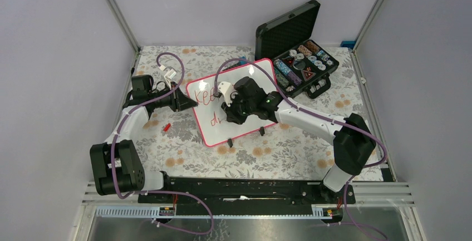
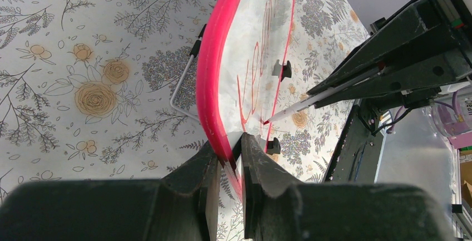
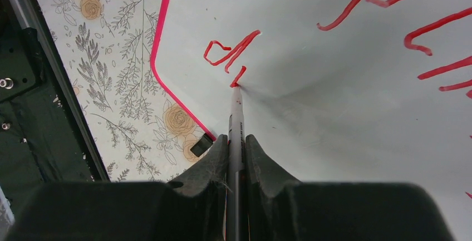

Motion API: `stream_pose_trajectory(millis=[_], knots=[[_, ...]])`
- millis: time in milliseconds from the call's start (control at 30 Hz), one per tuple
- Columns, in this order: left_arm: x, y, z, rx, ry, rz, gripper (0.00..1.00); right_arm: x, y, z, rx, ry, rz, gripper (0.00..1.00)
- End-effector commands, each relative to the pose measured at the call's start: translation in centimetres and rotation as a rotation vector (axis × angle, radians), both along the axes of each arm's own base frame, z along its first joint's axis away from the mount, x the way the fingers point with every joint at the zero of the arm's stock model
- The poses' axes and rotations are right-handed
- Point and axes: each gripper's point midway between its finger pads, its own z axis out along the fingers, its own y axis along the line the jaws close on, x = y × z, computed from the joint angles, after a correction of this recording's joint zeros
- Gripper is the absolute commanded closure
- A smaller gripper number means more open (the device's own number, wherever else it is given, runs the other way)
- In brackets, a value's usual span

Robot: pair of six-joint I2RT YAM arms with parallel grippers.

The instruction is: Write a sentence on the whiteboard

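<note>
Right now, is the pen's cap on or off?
Off. The pen has its bare tip pressed on the whiteboard, right at the end of a red stroke.

I see a white whiteboard (image 1: pixel 222 131) framed red-pink, red strokes of the sentence (image 3: pixel 228 54), a surface (image 1: pixel 278 155) printed with grey leaves and tan flowers, black fingers (image 3: pixel 209 170), and a black case (image 1: pixel 286 29).

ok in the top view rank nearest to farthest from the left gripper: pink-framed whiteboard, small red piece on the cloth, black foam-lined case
1. Pink-framed white whiteboard: left gripper pinches its left edge.
2. Small red piece: on the floral cloth, toward the near edge.
3. Black foam-lined case: back right corner.
</note>
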Motion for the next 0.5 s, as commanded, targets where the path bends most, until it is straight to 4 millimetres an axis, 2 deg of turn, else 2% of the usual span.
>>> stream_pose_trajectory(millis=[0,267,467], knots=[[0.8,-0.1,1.1,0.038,-0.118,-0.017,1.00,2.7,-0.5,3.6,0.056,-0.088,-0.068,1.00],[0.8,0.0,1.2,0.037,-0.118,-0.016,1.00,2.7,-1.0,4.0,0.065,-0.089,-0.071,1.00],[0.8,0.0,1.2,0.037,-0.118,-0.015,1.00,0.9,-0.9,4.7,0.103,-0.048,-0.016,1.00]])
